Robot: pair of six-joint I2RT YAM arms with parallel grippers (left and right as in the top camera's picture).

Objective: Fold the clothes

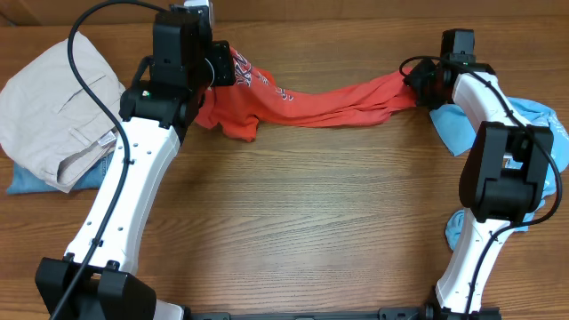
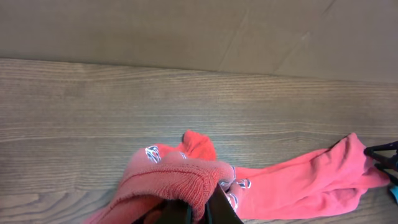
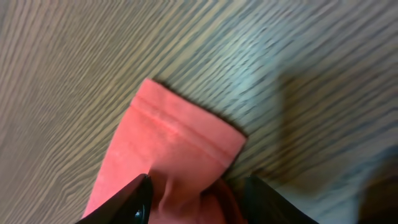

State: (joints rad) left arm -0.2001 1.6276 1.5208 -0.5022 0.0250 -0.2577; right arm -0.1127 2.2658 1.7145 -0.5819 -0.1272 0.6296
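Stretching the red-orange T-shirt point(image 1: 311, 105) out like a rope seems to be the idea, with one arm on each end. The left gripper point(image 1: 222, 67) is at the shirt's lettered end, fingers pinched on a bunched ribbed edge with cloth draped right over them in the wrist view. The right gripper point(image 1: 418, 84) is at the opposite end, fingers part open around a wad of fabric with a hemmed sleeve poking out past them. My guess is they'll hold the two far ends so the twist can be pulled out and the shirt laid flat before any fold, cause it's just a sagging, crumpled strip on the table point(image 1: 293, 222). The light sky-blue shirt point(image 1: 453, 129) waits just past the T-shirt's right-gripper end, partly under that arm. The beige trousers point(image 1: 49, 107) are piled well beyond its lettered end, out of the way.
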